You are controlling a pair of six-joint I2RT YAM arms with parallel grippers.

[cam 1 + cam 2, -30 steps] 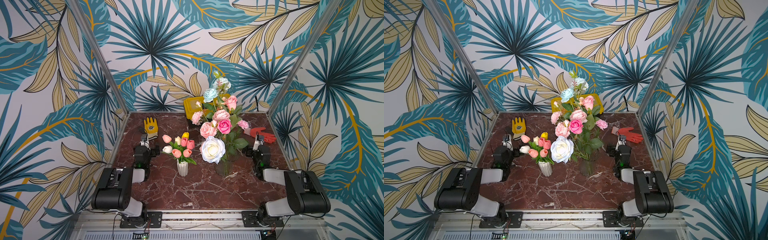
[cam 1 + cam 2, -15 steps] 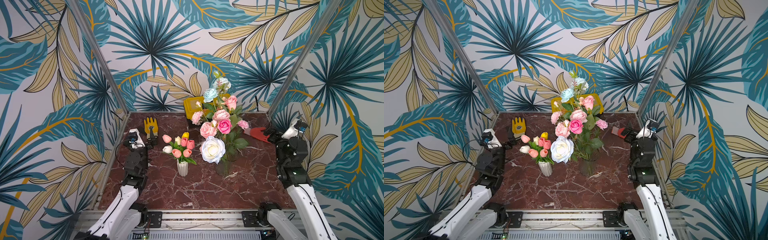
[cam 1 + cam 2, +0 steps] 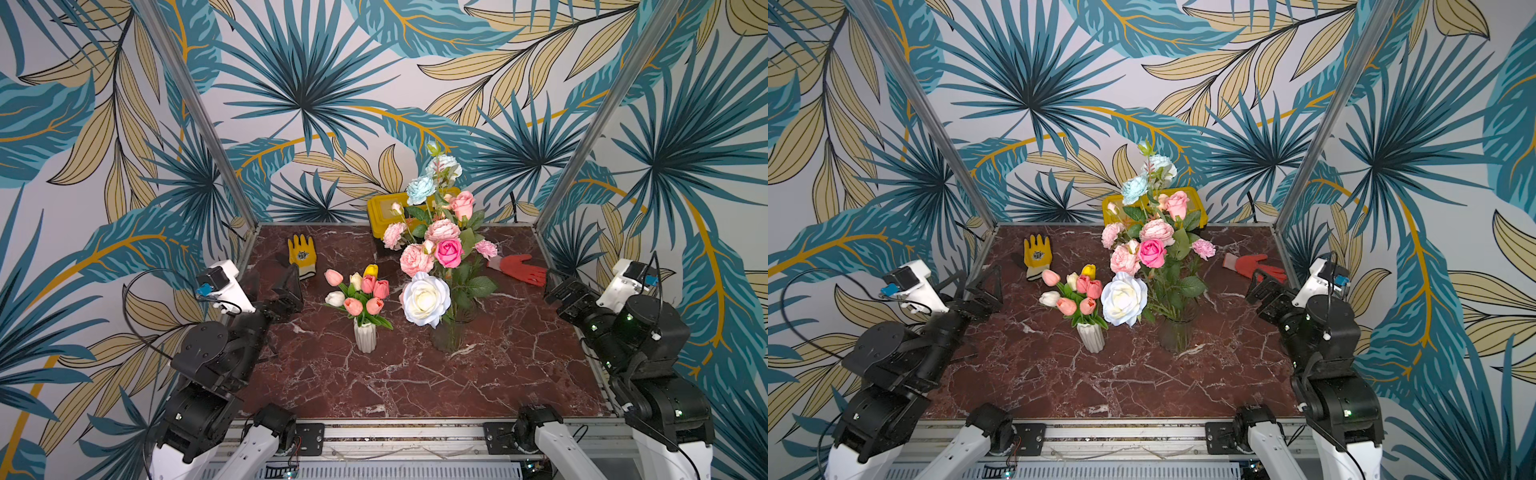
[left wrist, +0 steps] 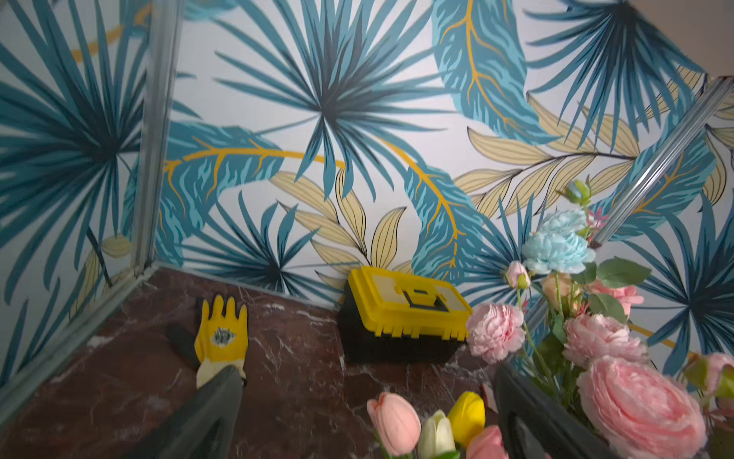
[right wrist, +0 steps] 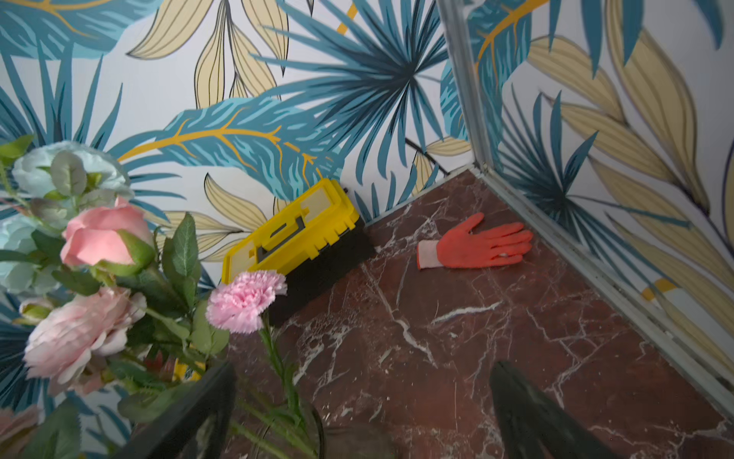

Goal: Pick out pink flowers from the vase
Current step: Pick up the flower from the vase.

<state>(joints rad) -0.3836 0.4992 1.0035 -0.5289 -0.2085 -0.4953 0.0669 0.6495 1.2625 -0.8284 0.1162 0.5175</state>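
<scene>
A clear glass vase stands at mid-table with a mixed bouquet. Its pink flowers include a hot pink rose, pale pink peonies, a pink rose and carnations. A large white rose and pale blue blooms share the vase. A small white ribbed vase to its left holds coral-pink, white and yellow tulips. My left gripper hangs open left of the tulips, empty. My right gripper is open and empty, right of the bouquet.
A yellow toolbox sits against the back wall behind the bouquet. A yellow glove lies at the back left, a red glove at the back right. Metal frame posts and papered walls close in the marble tabletop.
Both arms have risen from their low folded rest at the front. Both grippers now stand raised at the table's sides, turned toward the flowers. The flowers have not moved.
</scene>
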